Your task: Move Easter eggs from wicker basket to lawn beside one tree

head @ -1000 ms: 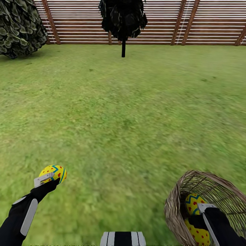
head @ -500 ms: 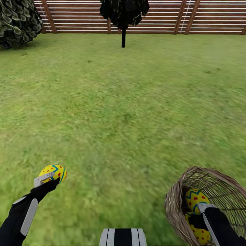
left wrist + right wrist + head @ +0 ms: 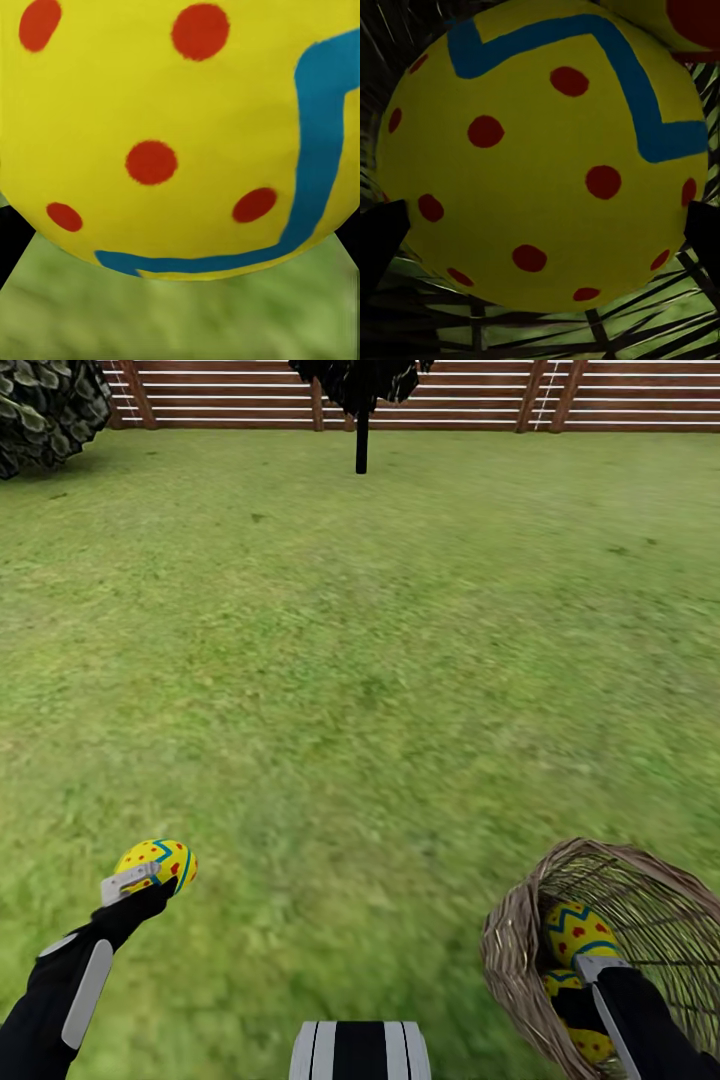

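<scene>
One yellow egg (image 3: 160, 860) with red dots and a blue zigzag sits pinched in the left gripper (image 3: 140, 880), held above the lawn (image 3: 380, 660) at the near left. Two more eggs (image 3: 578, 935) lie in the wicker basket (image 3: 510, 960) at the near right, which hangs tilted on the right arm. The right gripper (image 3: 590, 970) reaches inside and seems clamped on the lower egg, though its fingers are mostly hidden. Far ahead, a dark-crowned tree (image 3: 361, 440) stands before the slatted fence (image 3: 600, 400), a bush (image 3: 45, 405) at far left.
</scene>
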### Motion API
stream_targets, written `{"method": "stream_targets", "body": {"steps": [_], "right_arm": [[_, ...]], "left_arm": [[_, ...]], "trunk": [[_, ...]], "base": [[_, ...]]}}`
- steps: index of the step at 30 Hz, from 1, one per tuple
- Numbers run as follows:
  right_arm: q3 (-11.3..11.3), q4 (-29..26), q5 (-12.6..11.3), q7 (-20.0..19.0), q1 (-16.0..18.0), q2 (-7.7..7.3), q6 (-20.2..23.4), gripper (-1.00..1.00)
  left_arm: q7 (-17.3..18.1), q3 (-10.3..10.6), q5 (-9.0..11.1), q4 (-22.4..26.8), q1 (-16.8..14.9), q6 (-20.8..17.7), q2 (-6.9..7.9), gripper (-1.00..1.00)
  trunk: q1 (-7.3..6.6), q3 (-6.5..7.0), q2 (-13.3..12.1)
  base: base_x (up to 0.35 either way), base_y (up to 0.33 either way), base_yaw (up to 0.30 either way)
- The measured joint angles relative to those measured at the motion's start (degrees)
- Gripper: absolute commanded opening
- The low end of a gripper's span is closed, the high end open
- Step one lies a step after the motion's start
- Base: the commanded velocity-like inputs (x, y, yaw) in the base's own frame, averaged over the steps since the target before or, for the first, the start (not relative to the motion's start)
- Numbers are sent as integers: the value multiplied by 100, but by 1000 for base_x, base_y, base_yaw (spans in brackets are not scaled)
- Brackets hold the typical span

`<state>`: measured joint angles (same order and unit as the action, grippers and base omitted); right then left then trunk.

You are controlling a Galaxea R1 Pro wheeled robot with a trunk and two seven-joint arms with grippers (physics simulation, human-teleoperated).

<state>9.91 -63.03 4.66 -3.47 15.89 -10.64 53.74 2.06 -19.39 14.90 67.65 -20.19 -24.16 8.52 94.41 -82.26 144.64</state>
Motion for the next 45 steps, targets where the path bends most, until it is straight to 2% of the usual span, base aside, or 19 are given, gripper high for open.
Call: {"method": "stream_targets", "body": {"steps": [10, 23, 26, 35, 39, 45], "right_arm": [[6, 10, 32, 3, 3, 0, 1, -100], [4, 16, 9, 5, 3, 4, -4, -100], [-11, 29, 43, -1, 3, 8, -25, -100], [-101, 13, 164, 4, 3, 24, -10, -100], [-106, 81, 14, 5, -1, 32, -15, -100], [-107, 215, 22, 6, -1, 42, -36, -100]], "left_arm": [[0, 0, -5, 5, 0, 0, -62, -100], [0, 8, -5, -17, 0, -8, -68, -100], [-6, 8, -22, -29, 1, -1, -152, -100], [-8, 8, -31, -49, 0, -9, -173, -100], [-8, 9, -31, -69, 0, -17, -182, -100], [-8, 16, -40, -73, 0, -17, -191, -100]], "trunk": [[-1, 1, 0], [-1, 1, 0], [-1, 1, 0], [-1, 1, 0], [-10, 88, -5], [-26, 221, -13]], "base": [[0, 0, 0], [0, 0, 0], [0, 0, 0], [0, 0, 0], [0, 0, 0], [0, 0, 0]]}}
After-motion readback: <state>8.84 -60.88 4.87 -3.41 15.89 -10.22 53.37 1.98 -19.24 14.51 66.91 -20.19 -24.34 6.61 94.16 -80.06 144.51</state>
